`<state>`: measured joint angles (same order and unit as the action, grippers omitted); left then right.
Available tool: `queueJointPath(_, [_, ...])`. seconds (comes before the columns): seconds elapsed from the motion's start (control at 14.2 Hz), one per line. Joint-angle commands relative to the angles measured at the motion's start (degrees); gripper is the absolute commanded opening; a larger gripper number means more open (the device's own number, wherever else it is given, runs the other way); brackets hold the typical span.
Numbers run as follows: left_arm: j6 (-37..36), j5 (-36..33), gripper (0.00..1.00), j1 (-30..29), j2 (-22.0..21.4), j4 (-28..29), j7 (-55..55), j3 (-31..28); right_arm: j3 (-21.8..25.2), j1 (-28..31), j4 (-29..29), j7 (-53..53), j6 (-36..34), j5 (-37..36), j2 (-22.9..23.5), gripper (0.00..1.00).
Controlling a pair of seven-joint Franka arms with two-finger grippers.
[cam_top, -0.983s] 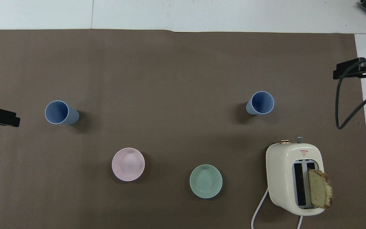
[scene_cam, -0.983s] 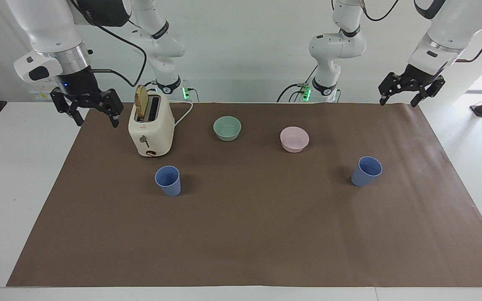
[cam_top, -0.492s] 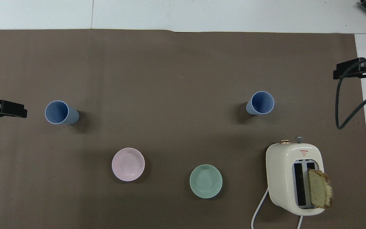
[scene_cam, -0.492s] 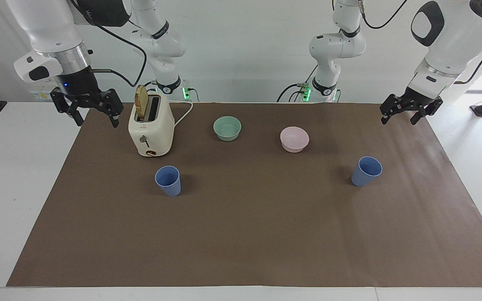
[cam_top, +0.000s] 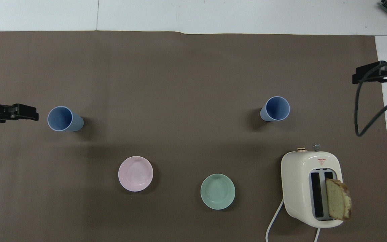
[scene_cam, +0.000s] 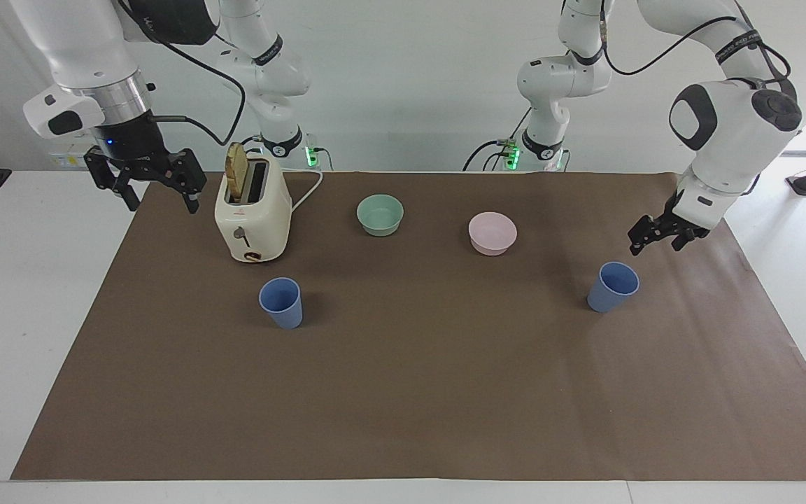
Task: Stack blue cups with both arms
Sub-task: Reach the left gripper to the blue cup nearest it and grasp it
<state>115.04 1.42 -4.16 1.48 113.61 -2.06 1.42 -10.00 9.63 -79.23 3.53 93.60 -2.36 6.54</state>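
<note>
Two blue cups stand upright on the brown mat, one (scene_cam: 613, 287) (cam_top: 64, 118) toward the left arm's end, the other (scene_cam: 280, 302) (cam_top: 275, 108) toward the right arm's end. My left gripper (scene_cam: 657, 241) (cam_top: 24, 112) hangs well above the mat just beside the first cup, on the side toward the left arm's end. It is open, holds nothing, and does not touch the cup. My right gripper (scene_cam: 163, 203) (cam_top: 378, 74) waits open and high over the mat's edge at its own end.
A cream toaster (scene_cam: 252, 213) (cam_top: 311, 188) with a bread slice in one slot stands nearer to the robots than the second cup. A pale green bowl (scene_cam: 380, 214) (cam_top: 217, 191) and a pale pink bowl (scene_cam: 492, 232) (cam_top: 135, 173) sit between the cups, nearer to the robots.
My left arm has swung down and in, bringing its open gripper closer to, but still higher than, the cup at its end. The right arm, cups and bowls have not moved.
</note>
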Motion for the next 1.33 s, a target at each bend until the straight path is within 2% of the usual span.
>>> queueJointPath(0.0, [4.3, 0.1, 1.00, 0.7, 2.8, 1.8, -2.4, 0.2, -0.3, 0.7, -1.2, -1.2, -0.1, 1.3, -1.2, 1.00])
queueJointPath(0.49, [10.3, 0.3, 1.00, 0.9, 5.3, 6.0, -3.5, 0.2, -0.4, 0.7, -1.2, -1.2, -0.1, 1.3, -1.2, 1.00])
queueJointPath(0.56, [10.1, 0.3, 0.74, 0.9, 5.2, 6.1, -3.4, 0.2, -0.3, 0.7, -1.2, -1.2, -0.1, 1.3, -1.2, 1.00])
queueJointPath(0.63, [10.1, 0.3, 0.43, 0.9, 5.2, 6.1, -3.5, 0.2, -0.4, 0.7, -1.2, -1.2, -0.1, 1.3, -1.2, 1.00])
queueJointPath(0.7, [10.0, 0.3, 0.06, 0.8, 5.2, 6.1, -2.8, 0.2, -0.3, 0.7, -1.2, -1.2, -0.1, 1.3, -1.2, 1.00])
queueJointPath(0.77, [10.0, 0.3, 0.00, 0.8, 5.2, 6.0, -2.9, 0.2, -0.3, 0.7, -1.2, -1.2, -0.1, 1.3, -1.2, 1.00])
queueJointPath(1.05, [8.6, 0.3, 0.00, 0.9, 5.8, 3.1, -3.2, 0.3, -0.4, 0.7, -1.2, -1.2, -0.1, 1.3, -1.2, 1.00])
queueJointPath(1.26, [-0.1, 1.5, 0.00, 0.9, 4.9, -4.4, -3.4, 0.7, -0.4, 0.7, -1.2, -1.2, -0.1, 1.3, -1.2, 1.00])
